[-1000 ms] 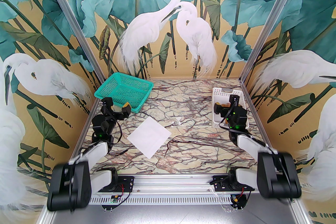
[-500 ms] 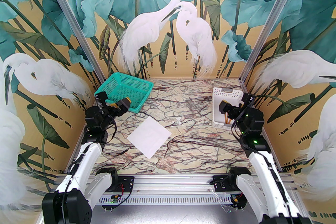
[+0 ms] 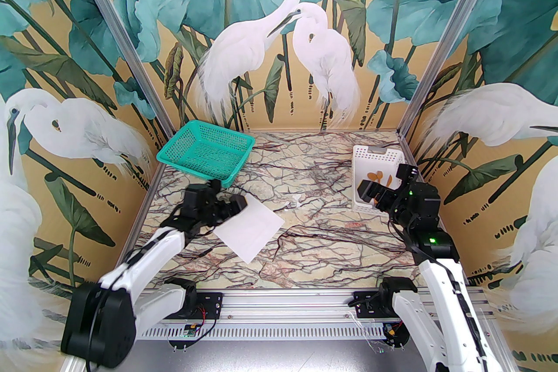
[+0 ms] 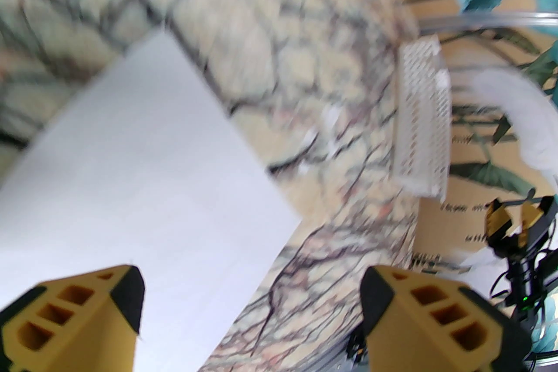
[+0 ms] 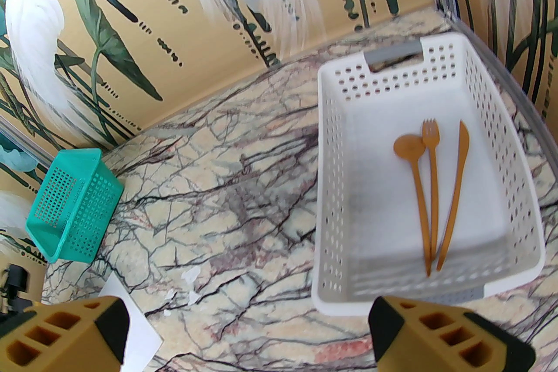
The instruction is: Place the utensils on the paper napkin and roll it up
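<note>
we log: left gripper (image 4: 250,296) jaws apart, nothing between them, over the edge of the paper napkin (image 4: 130,165) | right gripper (image 5: 248,322) jaws apart, empty, just short of the white basket (image 5: 333,187) | utensils (image 5: 431,191) (spoon, fork, knife) side by side inside that basket, well apart from the napkin, which lies flat on the marble table (image 3: 327,239)

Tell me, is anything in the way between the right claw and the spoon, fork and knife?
Nothing covers them. The spoon, fork and knife lie bare on the floor of the white basket, and the open right claw hovers by its near end. Only the basket's walls ring them, so reaching down from above looks clear.
</note>
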Tool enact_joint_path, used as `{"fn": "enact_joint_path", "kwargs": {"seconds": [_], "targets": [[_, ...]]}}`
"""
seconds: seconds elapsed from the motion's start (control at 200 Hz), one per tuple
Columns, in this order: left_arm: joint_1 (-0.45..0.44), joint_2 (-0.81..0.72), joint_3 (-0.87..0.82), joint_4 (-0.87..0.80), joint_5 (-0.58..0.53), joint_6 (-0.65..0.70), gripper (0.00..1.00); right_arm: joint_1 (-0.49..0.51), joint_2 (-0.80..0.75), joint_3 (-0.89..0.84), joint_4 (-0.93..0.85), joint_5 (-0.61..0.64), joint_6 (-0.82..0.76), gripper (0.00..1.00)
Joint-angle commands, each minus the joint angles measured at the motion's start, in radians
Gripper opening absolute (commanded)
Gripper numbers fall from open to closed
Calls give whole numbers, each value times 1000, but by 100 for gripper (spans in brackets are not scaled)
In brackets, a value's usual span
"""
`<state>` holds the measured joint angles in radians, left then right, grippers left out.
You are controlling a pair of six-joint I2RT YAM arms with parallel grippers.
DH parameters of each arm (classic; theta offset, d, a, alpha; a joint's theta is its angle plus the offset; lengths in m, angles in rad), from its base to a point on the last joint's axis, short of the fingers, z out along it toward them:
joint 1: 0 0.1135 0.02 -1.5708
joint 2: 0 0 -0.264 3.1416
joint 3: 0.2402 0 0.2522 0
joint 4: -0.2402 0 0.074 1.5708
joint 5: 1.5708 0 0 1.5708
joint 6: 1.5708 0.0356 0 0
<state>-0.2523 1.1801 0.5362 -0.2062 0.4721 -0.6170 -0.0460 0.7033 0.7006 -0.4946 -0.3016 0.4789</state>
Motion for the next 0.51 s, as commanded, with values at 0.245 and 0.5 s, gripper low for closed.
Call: {"fn": "enact_joint_path", "kwargs": {"seconds": [0.245,0.5], "targets": [[-78,118,-31,41,-115,-39,88,5,-54,27,-94,11,1,99],[-145,167,-84,149,-127,-142,88,4,-56,39,-118,45,-16,99]]}}
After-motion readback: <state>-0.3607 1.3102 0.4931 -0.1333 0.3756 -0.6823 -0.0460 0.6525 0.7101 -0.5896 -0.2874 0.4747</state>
